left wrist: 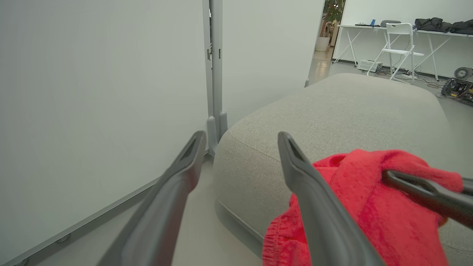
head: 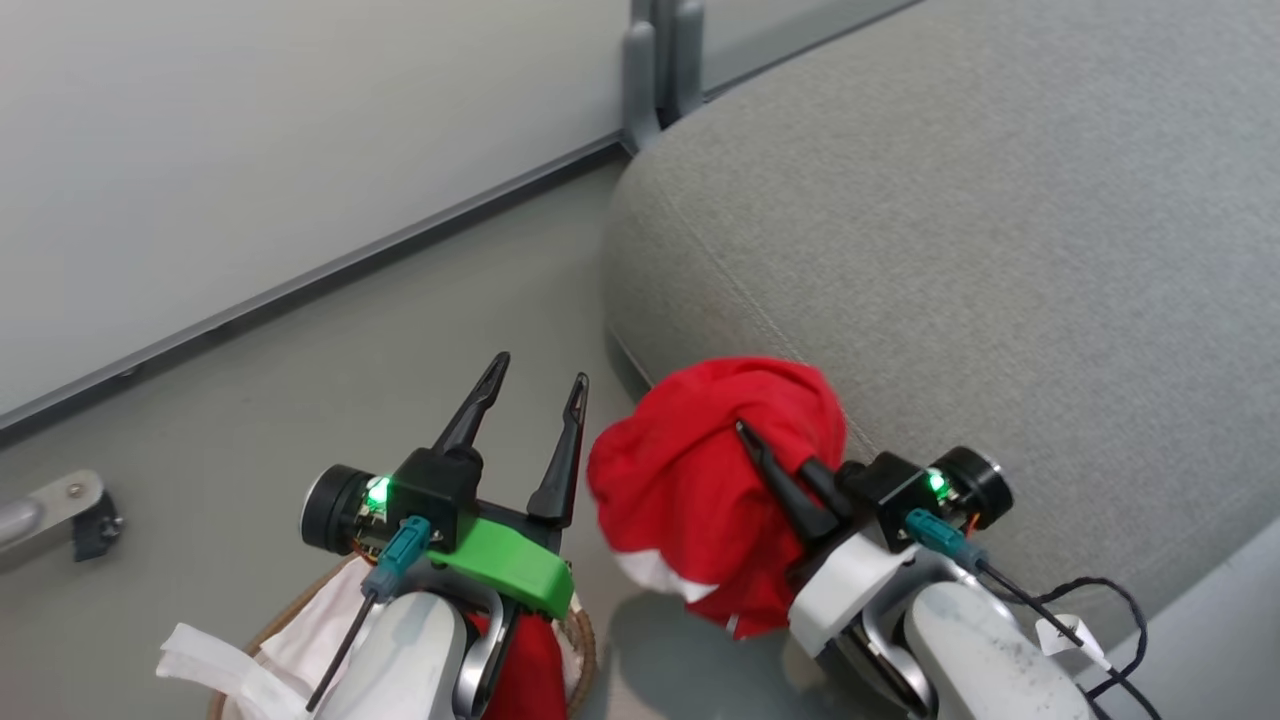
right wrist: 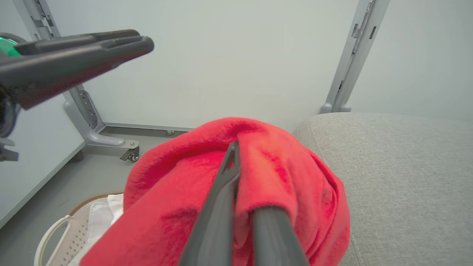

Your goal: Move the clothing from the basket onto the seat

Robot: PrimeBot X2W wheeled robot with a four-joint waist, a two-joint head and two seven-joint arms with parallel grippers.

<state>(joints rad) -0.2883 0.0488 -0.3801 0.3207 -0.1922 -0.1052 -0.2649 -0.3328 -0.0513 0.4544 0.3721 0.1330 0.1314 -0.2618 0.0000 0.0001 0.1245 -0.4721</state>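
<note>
My right gripper [head: 745, 432] is shut on a bunched red garment [head: 700, 480] with a white patch, held in the air at the near corner of the grey seat [head: 980, 250]. The same red garment [right wrist: 281, 173] drapes over the right gripper [right wrist: 234, 147] in the right wrist view, and the red garment [left wrist: 369, 207] hangs at the lower right of the left wrist view. My left gripper [head: 538, 372] is open and holds nothing, above the floor left of the seat. The basket [head: 580, 640] lies under my left arm, with more red clothing [head: 530, 670] and its white liner [head: 300, 630] inside.
A pale wall panel [head: 250, 130] with a grey upright post [head: 660, 60] stands behind the seat's corner. A metal foot with a caster [head: 70, 515] sits on the floor at left. A black cable [head: 1110, 600] hangs from my right wrist. Far off are a white table and chair [left wrist: 399, 44].
</note>
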